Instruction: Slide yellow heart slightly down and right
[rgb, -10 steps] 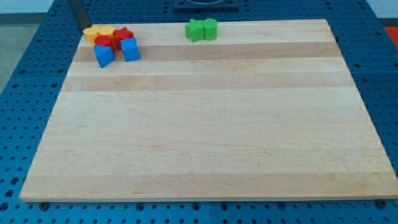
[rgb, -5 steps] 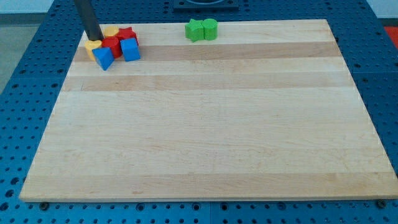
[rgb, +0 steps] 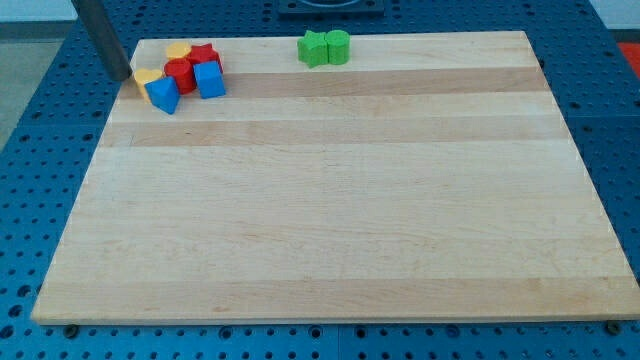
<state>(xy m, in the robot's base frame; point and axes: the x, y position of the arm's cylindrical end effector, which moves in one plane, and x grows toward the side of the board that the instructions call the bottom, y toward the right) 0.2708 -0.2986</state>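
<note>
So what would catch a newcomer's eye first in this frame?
The tight cluster of yellow, red and blue blocks in the top-left corner of the pale wooden board stands out first. My tip sits just left of it, next to the small yellow block. Two green blocks sit together at the top edge.

The dark rod is cut off by the view's top edge; the small yellow block (far-left cluster) is half-hidden behind the blue triangular block, shape unclear.
</note>
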